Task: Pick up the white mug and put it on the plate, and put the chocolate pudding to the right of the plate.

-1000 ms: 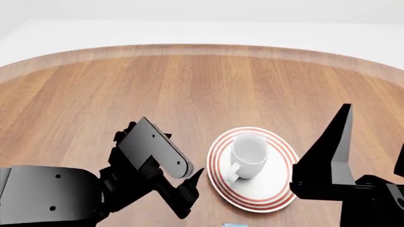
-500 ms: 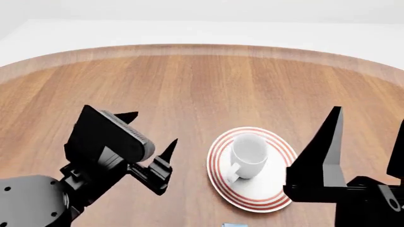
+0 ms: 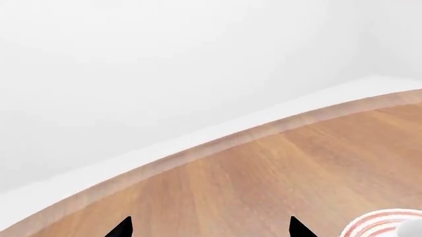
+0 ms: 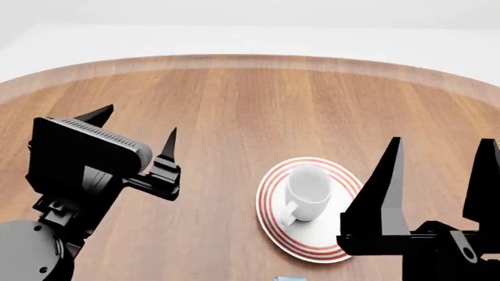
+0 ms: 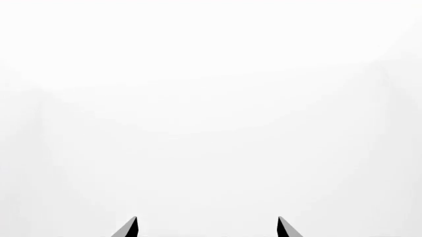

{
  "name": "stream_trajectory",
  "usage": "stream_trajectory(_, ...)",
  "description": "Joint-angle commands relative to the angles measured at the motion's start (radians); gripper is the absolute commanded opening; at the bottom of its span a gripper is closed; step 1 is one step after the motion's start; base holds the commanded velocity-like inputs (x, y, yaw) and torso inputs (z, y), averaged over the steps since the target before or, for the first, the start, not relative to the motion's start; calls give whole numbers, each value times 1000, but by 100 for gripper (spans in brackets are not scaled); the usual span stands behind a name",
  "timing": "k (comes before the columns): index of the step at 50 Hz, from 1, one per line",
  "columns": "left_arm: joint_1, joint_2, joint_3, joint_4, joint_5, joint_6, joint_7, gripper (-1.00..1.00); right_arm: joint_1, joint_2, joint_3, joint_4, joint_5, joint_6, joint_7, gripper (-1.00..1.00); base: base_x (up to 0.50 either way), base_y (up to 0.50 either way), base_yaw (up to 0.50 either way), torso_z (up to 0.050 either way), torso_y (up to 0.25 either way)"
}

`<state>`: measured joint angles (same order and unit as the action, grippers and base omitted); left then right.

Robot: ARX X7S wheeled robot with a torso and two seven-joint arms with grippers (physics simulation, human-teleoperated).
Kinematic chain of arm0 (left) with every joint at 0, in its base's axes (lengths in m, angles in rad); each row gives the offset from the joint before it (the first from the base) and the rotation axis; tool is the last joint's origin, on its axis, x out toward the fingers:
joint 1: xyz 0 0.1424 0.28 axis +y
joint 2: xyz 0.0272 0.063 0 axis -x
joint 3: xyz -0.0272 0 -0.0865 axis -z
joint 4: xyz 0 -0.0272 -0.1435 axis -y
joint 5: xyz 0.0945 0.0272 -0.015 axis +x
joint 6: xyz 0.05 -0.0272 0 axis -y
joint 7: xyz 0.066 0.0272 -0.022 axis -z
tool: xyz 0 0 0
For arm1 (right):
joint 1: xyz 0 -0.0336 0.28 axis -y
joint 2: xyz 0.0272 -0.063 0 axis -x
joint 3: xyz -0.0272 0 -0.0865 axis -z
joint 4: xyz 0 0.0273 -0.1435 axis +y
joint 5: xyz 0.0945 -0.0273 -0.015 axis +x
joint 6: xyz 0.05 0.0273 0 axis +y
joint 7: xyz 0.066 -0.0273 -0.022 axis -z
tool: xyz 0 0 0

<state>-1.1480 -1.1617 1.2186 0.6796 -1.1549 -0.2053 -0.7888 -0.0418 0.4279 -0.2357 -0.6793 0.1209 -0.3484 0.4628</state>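
The white mug (image 4: 307, 192) stands upright on the plate (image 4: 322, 237), handle toward the near left. A sliver of the mug (image 3: 415, 229) and the plate's red-ringed rim (image 3: 382, 222) show at the edge of the left wrist view. Only a light blue sliver of the chocolate pudding (image 4: 289, 278) shows at the bottom edge of the head view, in front of the plate. My left gripper (image 4: 137, 124) is open and empty, raised to the left of the plate; its open tips also frame the left wrist view (image 3: 209, 227). My right gripper (image 4: 441, 141) is open and empty, pointing up just right of the plate.
The round wooden table (image 4: 234, 105) has a pale rim, with white floor and wall beyond it. The right wrist view shows only white background between the right gripper's open tips (image 5: 207, 227).
My left arm has lifted and swung left, away from the plate, with its fingers now pointing up and back. My right gripper has shifted a little left. The mug and plate have not moved.
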Motion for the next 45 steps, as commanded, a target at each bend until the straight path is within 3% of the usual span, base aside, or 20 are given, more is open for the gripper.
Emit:
stream_trajectory(1,13,-1,-41,20,42,29,-32,100,-2,-21,-3,-65,-41,67,-18,100,0,0,0,0,0)
stream_trajectory(13,6,0,-46,38,47,18,-43,100,-6,-45,-87,-210,-11,325,-5,100,0,0,0,0,0)
stream_trajectory(21,8,0,-46,38,46,16,-43,100,3,-63,-145,-327,35,608,37,100,0,0,0,0,0)
stream_trajectory(26,10,1,-44,39,48,12,-42,100,25,-79,-135,-367,200,810,128,100,0,0,0,0,0)
stream_trajectory(36,24,9,-38,30,51,18,-37,100,173,114,-342,-366,396,789,443,100,0,0,0,0,0)
stream_trajectory(45,35,12,-37,22,50,27,-36,100,217,115,-323,-350,617,861,562,100,0,0,0,0,0)
